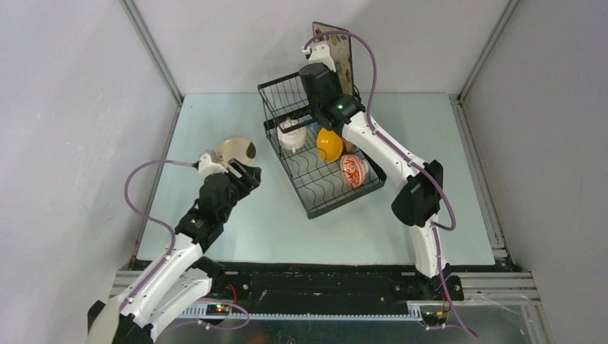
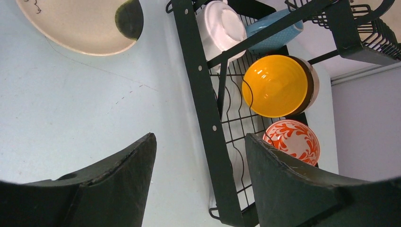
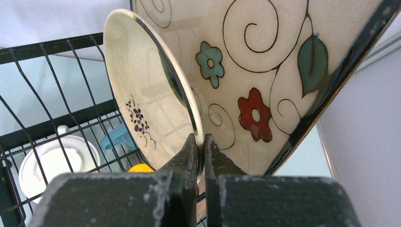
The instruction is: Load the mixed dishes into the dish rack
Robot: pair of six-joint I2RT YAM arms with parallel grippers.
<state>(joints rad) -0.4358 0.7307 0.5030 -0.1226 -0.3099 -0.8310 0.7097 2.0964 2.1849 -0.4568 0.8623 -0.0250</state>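
looking at the dish rack (image 1: 319,154) out toward the far edge of the table (image 1: 251,236), roughly mid-width; got a white two-handled cup (image 1: 292,134), yellow bowl (image 1: 329,144) and red-patterned bowl (image 1: 353,170) down in the lower tray, plus a blue mug (image 2: 274,30) tucked right beside the cup; up at the rack's far end, square cream floral plate (image 3: 265,71) standing on edge and leaning; just in front of it a round cream plate (image 3: 151,113), also up on edge; right gripper (image 3: 200,142) pinched fully shut on that plate's rim, fingers all but touching; then a second round cream plate (image 1: 236,152) lying flat on the table between its left edge and the rack, close to the rack but not touching; left gripper (image 1: 247,174) hovering just on the near side of that one, jaws spread wide with nothing between them, fingertips clear of the plate
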